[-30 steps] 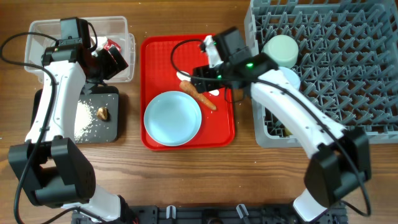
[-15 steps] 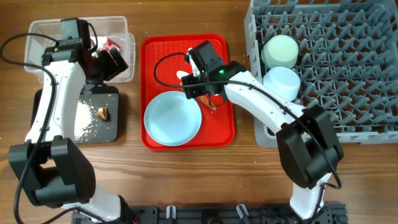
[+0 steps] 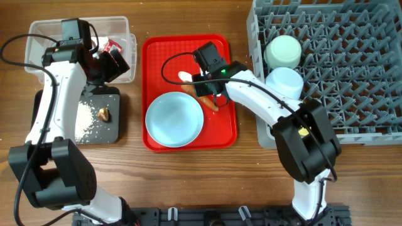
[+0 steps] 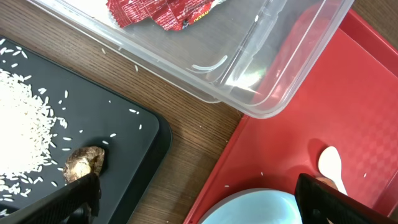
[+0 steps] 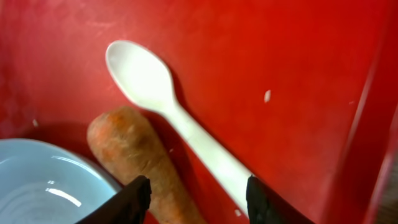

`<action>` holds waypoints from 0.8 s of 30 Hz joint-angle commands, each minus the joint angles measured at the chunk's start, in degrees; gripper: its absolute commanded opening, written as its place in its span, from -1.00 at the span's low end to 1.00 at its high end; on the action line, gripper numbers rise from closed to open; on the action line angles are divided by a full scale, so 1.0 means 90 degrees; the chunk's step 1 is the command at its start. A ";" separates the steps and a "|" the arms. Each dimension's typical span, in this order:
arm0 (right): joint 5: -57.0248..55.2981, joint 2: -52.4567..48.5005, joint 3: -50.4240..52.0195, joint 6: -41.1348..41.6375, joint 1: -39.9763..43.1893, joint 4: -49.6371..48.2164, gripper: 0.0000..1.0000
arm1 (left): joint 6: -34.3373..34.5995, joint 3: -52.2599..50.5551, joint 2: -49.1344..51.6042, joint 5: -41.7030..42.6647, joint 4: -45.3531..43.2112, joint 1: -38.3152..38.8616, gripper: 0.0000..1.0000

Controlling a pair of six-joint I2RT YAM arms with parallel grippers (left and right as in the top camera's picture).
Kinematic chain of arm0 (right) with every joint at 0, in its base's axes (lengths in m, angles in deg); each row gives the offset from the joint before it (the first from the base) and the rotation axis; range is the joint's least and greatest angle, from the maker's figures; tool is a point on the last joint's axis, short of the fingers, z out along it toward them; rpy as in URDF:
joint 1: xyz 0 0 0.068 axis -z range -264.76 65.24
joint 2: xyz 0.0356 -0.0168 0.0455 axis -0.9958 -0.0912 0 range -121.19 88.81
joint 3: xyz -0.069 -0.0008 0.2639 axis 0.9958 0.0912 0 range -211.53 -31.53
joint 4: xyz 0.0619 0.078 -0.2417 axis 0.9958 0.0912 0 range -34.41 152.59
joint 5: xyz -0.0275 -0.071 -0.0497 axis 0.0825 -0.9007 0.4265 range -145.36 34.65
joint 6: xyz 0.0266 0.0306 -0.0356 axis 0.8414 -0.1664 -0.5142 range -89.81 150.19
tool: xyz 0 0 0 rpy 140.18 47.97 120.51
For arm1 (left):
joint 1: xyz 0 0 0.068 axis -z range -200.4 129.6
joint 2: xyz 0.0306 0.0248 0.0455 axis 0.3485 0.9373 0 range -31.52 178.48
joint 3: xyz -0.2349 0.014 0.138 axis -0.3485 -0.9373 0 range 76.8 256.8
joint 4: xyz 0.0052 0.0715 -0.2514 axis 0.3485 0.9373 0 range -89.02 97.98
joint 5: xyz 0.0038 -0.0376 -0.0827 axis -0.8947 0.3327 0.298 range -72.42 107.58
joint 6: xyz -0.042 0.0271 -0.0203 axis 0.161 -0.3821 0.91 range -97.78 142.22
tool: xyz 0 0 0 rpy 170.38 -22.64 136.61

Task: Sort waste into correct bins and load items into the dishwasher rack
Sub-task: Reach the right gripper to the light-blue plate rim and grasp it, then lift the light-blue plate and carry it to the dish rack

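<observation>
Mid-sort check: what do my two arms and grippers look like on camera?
The left arm and right arm match: white tubular links with black joint housings. The left gripper and right gripper are black, with blunt black fingers. A thin black cable loops loosely off each wrist. A small green light glows near the right wrist.

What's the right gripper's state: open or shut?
Open. In the right wrist view, the right gripper is spread, with the white spoon handle and orange-brown stick between its fingers.
</observation>
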 commanded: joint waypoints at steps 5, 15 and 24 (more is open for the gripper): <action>0.1107 0.0602 -0.0044 0.0457 -0.0024 0.1073 -0.02 | -0.0017 0.0092 -0.0117 -0.0056 0.0007 0.0017 0.99; 0.1336 0.0379 0.0478 0.2101 -0.0563 0.1151 -0.21 | -0.0017 0.0092 -0.0117 -0.0056 0.0010 0.0017 1.00; 0.0799 0.0243 0.0704 0.3145 -0.0741 0.0787 -0.19 | -0.0036 0.0092 -0.0117 -0.0061 0.0143 0.0017 1.00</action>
